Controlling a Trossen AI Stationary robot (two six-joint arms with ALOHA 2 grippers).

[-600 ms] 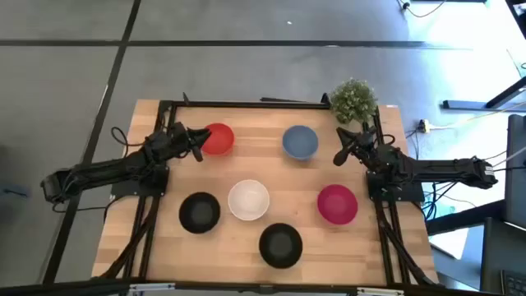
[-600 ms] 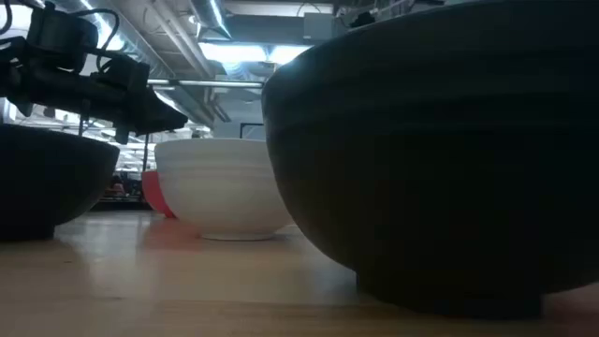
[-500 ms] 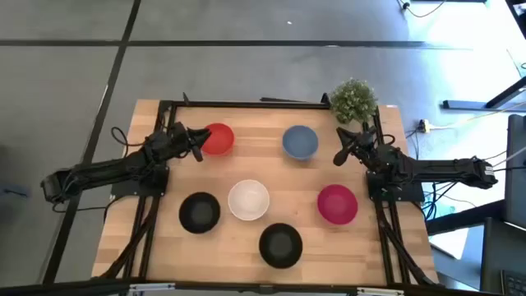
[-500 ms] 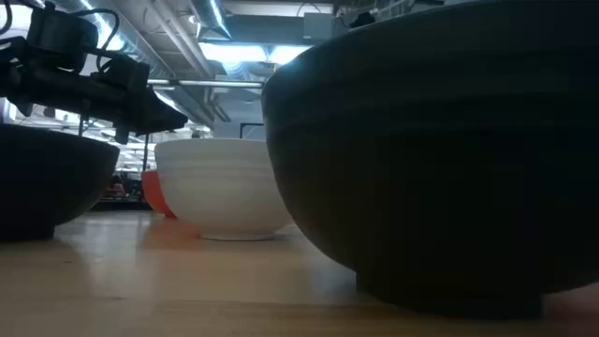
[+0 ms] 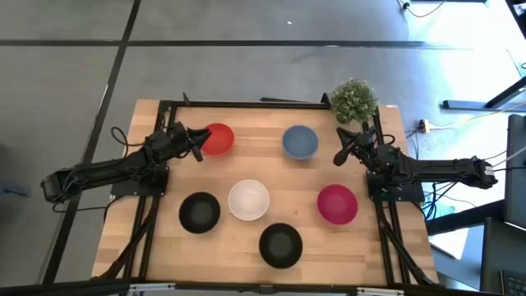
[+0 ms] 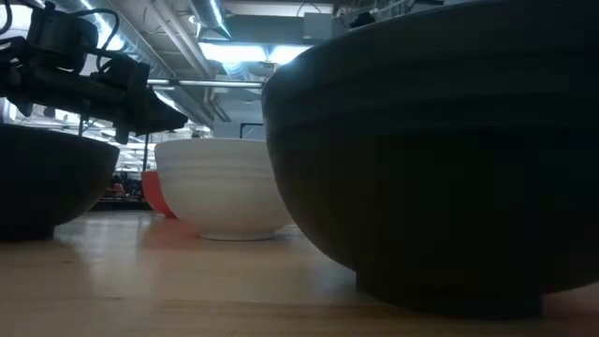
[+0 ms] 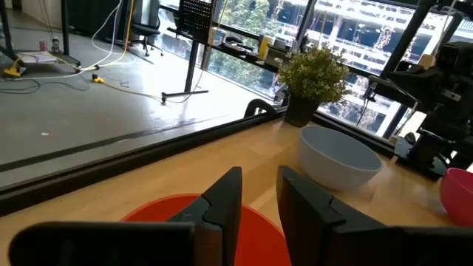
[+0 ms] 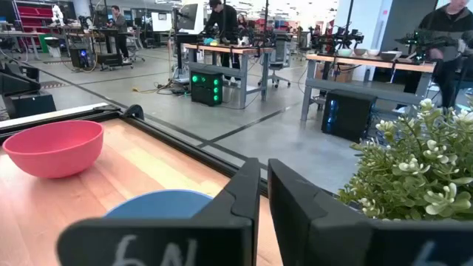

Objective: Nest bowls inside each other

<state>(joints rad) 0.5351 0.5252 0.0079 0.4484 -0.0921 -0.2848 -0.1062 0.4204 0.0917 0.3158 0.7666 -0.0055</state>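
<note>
Six bowls stand upright on their bases on the wooden table (image 5: 164, 247): red (image 5: 217, 139) far left, blue (image 5: 300, 141) far middle, white (image 5: 248, 200) in the centre, black (image 5: 200, 212) left of it, black (image 5: 280, 244) near the front edge, magenta (image 5: 337, 204) at the right. My left gripper (image 5: 196, 146) hovers at the red bowl's left rim, its fingers a narrow gap apart (image 7: 259, 203) and empty. My right gripper (image 5: 339, 154) hovers right of the blue bowl (image 8: 159, 203), shut (image 8: 263, 192) and empty.
A small green potted plant (image 5: 353, 100) stands at the far right corner, close behind my right gripper. In the low view the near black bowl (image 6: 430, 159) fills the right side; the white bowl (image 6: 225, 187) and the other black bowl (image 6: 37, 187) stand behind. People show in the room beyond (image 8: 222, 18).
</note>
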